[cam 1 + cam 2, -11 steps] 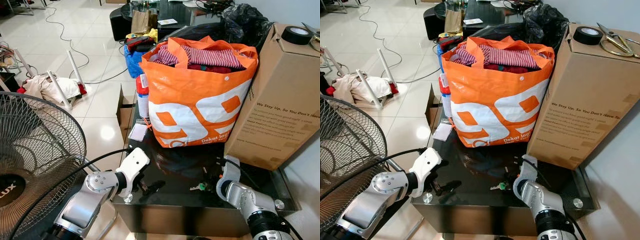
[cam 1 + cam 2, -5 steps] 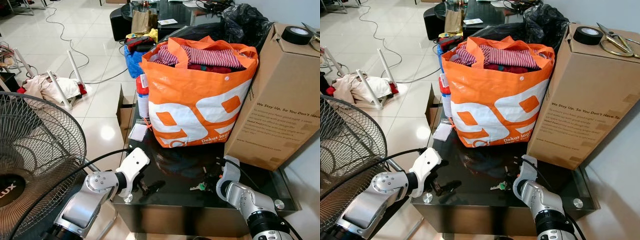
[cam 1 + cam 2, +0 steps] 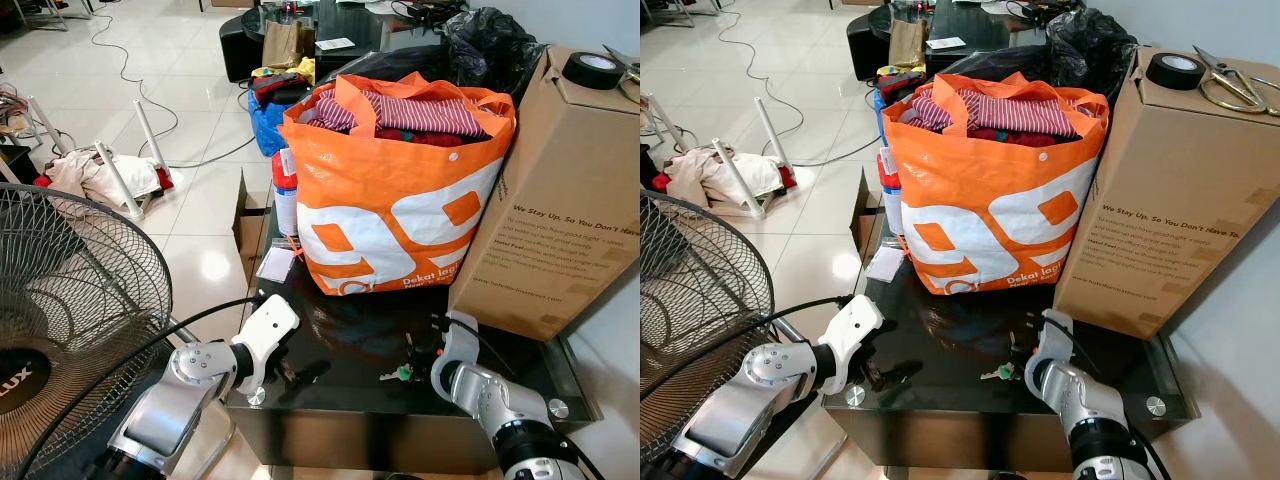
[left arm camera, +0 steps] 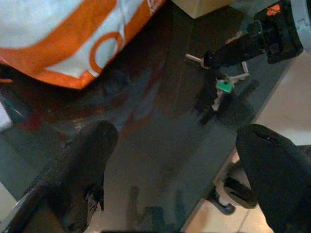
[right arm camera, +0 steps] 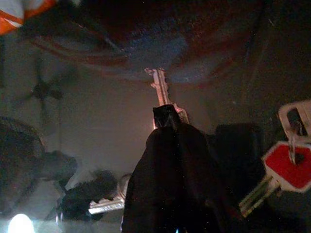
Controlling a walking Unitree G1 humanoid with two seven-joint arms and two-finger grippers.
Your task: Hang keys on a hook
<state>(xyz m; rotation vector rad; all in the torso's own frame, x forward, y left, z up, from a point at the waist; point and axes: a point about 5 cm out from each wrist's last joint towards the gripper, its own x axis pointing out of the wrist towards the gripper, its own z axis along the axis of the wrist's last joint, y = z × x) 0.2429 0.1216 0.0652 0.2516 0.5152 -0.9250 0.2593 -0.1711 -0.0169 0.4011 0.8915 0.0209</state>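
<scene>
A bunch of keys (image 3: 400,373) with a green tag (image 4: 224,86) and a red-tagged key (image 5: 286,167) lies on the black glass table (image 3: 340,345), near its front right. My right gripper (image 3: 420,352) rests low on the glass at the bunch. In the right wrist view its fingers (image 5: 167,141) are pressed together over the head of a silver key (image 5: 158,85). My left gripper (image 4: 180,160) hovers at the table's front left edge, open wide with nothing between its fingers (image 4: 82,165).
A stuffed orange bag (image 3: 400,190) and a tall cardboard box (image 3: 560,200) stand at the back of the table. A standing fan (image 3: 70,320) is close on the left. Cables, a drying rack and bags lie on the tiled floor (image 3: 180,110).
My right gripper has stayed in place on the glass at the keys. Nothing has moved.
</scene>
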